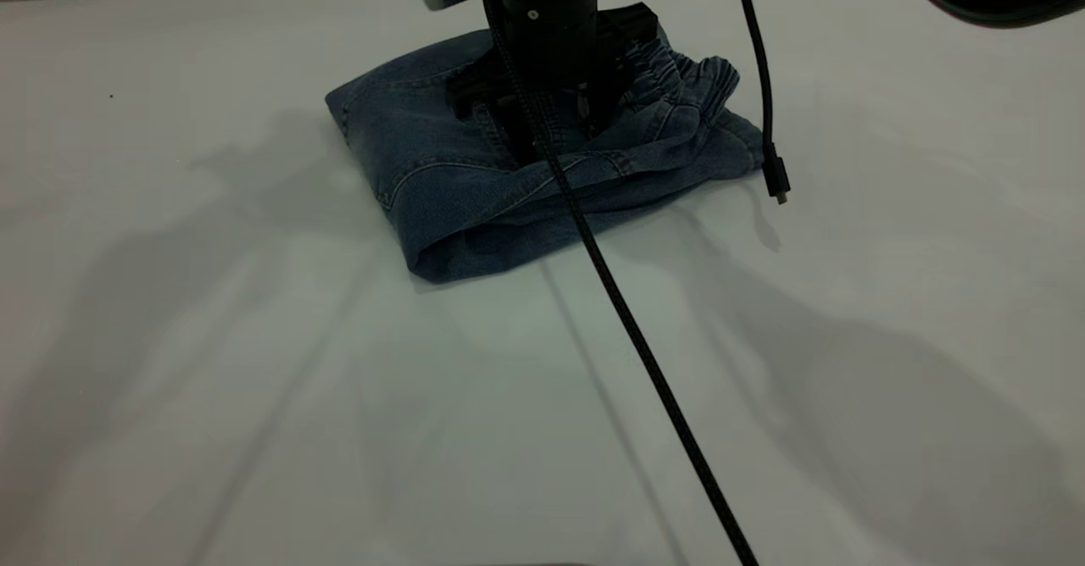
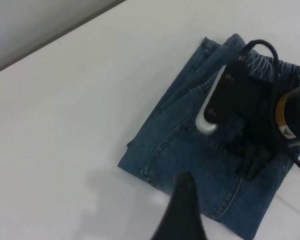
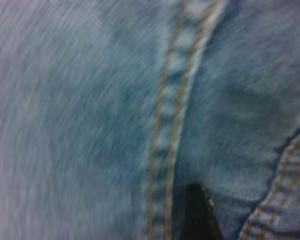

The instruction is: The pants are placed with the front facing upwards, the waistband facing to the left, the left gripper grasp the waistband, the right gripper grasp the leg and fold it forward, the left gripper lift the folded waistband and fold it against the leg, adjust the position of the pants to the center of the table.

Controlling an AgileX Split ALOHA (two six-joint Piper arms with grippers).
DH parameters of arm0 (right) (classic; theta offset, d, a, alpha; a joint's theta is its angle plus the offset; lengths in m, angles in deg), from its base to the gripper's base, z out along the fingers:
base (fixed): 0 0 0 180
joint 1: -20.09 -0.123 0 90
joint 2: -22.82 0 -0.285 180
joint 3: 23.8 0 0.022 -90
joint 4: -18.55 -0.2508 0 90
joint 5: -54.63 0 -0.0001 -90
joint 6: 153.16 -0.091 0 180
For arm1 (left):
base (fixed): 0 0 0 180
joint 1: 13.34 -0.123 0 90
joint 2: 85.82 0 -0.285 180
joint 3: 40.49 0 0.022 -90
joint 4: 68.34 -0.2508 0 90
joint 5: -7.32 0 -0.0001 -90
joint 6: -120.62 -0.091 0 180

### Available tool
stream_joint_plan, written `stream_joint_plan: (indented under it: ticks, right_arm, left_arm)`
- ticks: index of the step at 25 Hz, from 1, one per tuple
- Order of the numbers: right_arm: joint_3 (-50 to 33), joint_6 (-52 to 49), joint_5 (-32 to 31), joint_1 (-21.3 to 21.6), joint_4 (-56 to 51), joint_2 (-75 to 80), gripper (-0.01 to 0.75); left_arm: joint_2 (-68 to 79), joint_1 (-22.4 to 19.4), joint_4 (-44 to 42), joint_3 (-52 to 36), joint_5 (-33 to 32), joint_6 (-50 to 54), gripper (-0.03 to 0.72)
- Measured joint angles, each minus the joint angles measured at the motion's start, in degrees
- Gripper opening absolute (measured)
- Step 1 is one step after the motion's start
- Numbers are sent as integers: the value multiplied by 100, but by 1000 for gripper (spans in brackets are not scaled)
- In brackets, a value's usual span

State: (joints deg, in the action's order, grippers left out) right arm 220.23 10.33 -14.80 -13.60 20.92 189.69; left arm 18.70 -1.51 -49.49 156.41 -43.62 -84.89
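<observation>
Denim pants (image 1: 475,185) lie folded into a compact packet at the far middle of the table (image 1: 254,396), and the right gripper (image 1: 542,121) presses down on them (probably to slide them to the center), its jaw opening hidden, while the left gripper (image 2: 182,215) hovers apart, holding nothing.

I have the right arm coming straight down from the top centre of the exterior view, its black wrist upright; the right gripper (image 1: 555,130) sits low beneath it, in the upper middle of the frame; from the left wrist view I see that same gripper (image 2: 250,162) at the right of the frame, with a yellow label on the wrist behind it; I cannot tell how its jaws stand; my left gripper (image 2: 182,205) shows only as a dark tip at the bottom centre of its own view, held up high and apart from the right one.
</observation>
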Motion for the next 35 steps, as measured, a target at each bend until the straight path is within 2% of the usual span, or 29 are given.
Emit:
stream_joint_plan:
  ticks: [4, 9, 15, 20, 26, 35]
  right_arm:
    - [0, -1128, 23, 31, 104, 5, 416]
    - [6, -1905, 23, 237, 53, 5, 416]
    - [18, -2083, 18, 455, -278, -31, 416]
    - [-78, -2075, -50, 462, 142, -331, 416]
    - [-92, -1228, -114, 502, 378, -1585, 416]
    - [-156, 606, -246, 502, -733, -3380, 416]
  left_arm:
    - [0, 0, 0, 0, -5, 7, 570]
    - [0, 0, 16, 0, -14, 13, 570]
    - [0, 0, 106, 0, -25, 13, 570]
    - [0, 0, 210, 0, -25, 13, 570]
    - [-8, 0, 267, 0, -309, 13, 570]
    - [-817, 0, 231, 0, -1464, 13, 570]
